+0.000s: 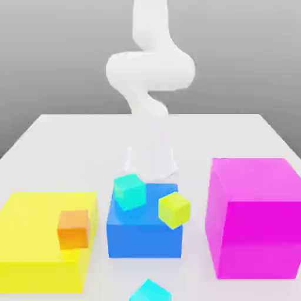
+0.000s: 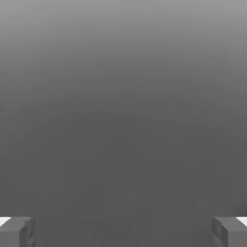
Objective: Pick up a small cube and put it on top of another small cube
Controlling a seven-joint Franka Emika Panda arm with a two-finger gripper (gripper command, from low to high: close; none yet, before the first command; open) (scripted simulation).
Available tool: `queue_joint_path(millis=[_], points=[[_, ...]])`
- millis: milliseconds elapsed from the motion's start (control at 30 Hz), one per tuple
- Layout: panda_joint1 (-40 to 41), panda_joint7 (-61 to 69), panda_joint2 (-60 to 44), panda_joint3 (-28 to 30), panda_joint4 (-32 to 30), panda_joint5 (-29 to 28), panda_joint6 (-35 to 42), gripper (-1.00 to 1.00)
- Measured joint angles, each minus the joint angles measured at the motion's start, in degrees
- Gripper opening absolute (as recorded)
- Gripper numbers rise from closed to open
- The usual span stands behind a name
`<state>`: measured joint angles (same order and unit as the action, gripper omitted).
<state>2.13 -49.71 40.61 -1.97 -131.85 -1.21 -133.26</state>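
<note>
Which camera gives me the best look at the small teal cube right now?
The exterior view. There the small teal cube sits in plain sight on the blue block, near its back corner on the exterior view's left. The hand view offers nothing of it: grey background past the pincer, whose fingertips stand wide apart.

A bright cyan small cube [image 1: 150, 290], teal small cube [image 1: 130, 191], lime-yellow cube [image 1: 174, 209], orange cube [image 1: 73, 228], blue [image 1: 144, 235], yellow [image 1: 35, 235] and magenta [image 1: 256, 217] blocks, white worktop [image 1: 70, 141].
</note>
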Motion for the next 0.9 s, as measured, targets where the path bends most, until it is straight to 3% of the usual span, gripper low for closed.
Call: queue_joint_path(millis=[300, 567, 900], points=[[6.81, -14.57, -19.08, -6.45, -0.25, -5.07, -5.37, 0.00], [9.20, -27.40, -35.75, -8.38, -0.46, -9.65, -10.03, 0.00], [9.11, -38.21, -55.42, -8.31, -1.01, -7.96, -16.66, 0.00]])
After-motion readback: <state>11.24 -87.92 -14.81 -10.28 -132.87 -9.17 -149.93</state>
